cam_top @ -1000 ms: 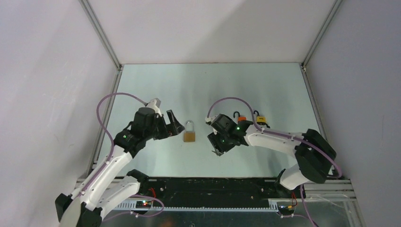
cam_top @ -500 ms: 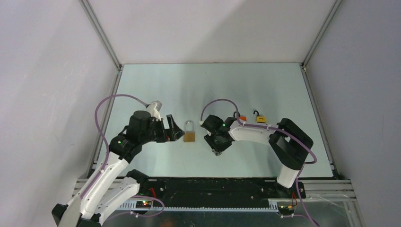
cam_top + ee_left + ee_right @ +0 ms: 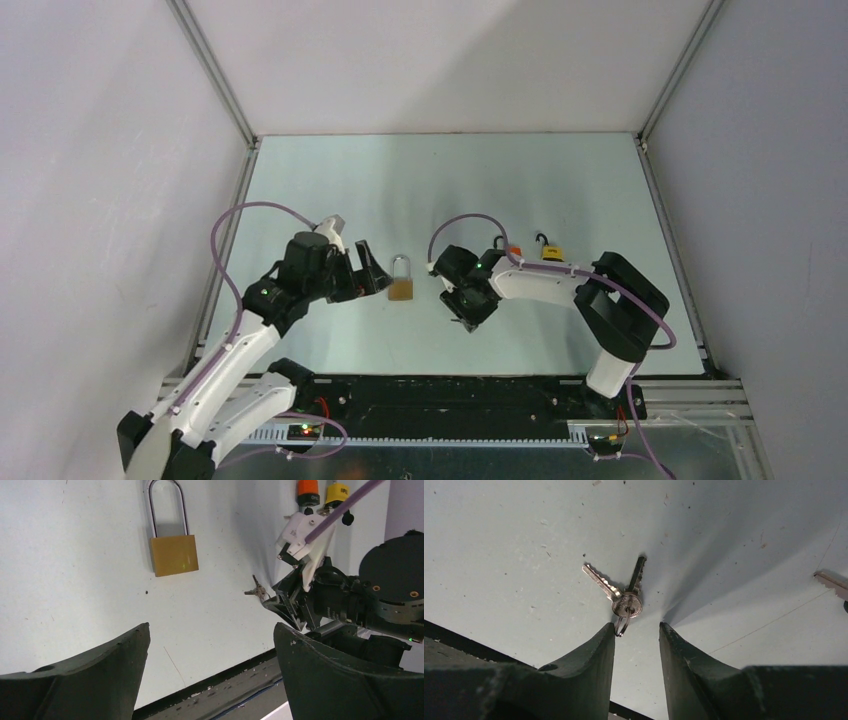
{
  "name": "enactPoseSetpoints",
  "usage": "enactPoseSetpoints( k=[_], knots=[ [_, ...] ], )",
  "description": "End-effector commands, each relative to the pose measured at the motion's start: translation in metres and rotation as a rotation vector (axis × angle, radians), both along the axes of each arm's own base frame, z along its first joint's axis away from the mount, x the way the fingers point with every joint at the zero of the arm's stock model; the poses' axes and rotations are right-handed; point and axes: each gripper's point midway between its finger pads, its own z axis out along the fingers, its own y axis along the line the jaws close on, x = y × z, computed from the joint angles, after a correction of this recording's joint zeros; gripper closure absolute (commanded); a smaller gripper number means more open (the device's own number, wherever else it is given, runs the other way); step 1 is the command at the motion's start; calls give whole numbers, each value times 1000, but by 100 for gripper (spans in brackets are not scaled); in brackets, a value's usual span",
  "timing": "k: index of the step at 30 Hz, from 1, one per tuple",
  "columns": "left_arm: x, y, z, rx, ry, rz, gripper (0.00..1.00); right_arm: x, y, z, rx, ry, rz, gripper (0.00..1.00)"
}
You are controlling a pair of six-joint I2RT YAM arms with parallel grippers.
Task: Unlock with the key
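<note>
Two silver keys (image 3: 624,597) on a small ring are seen flat on the pale counter (image 3: 450,180), just ahead of the right end effector (image 3: 637,630), whose jaws are narrowly parted (nothing gripped). A brass padlock (image 3: 173,555) lies to their left, ringed by bare counter. The left end effector (image 3: 211,630) is spread wide, released.

Top view: even, diffuse, cool light, moderately bright; table (image 3: 560,190) shows a pale vertical band of sheen down its middle and only faint, soft-edged shadows, while the enclosure walls (image 3: 100,150) grade smoothly from light to grey. Left wrist view: padlock (image 3: 174,555) in sharp focus, broad soft shadow streaks across the table at right, left tool (image 3: 211,626) in the foreground dark and slightly soft. Right wrist view: keys (image 3: 624,592) crisp with thin close shadows, grey shadow rays fanning up and right from the right tool (image 3: 636,630), whose fingers (image 3: 589,665) are underexposed and blurred.
</note>
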Motion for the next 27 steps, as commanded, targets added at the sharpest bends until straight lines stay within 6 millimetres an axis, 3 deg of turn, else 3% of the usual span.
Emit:
enactPoseSetpoints(
  k=[1,15,19,24,27],
  knots=[
    [8,0,1,-24,-15,52,4,-4,-4,3,10,5,30,58],
    [7,-2,-17,-11,28,46,4,12,14,-19,56,-27,21,59],
    [6,-3,-21,-16,35,48,4,12,13,-20,52,-28,25,70],
    [6,-9,-20,-39,48,42,3,10,18,-7,116,-49,19,100],
    [7,-14,-18,-57,58,44,4,9,24,9,198,-71,-2,100]
  ],
)
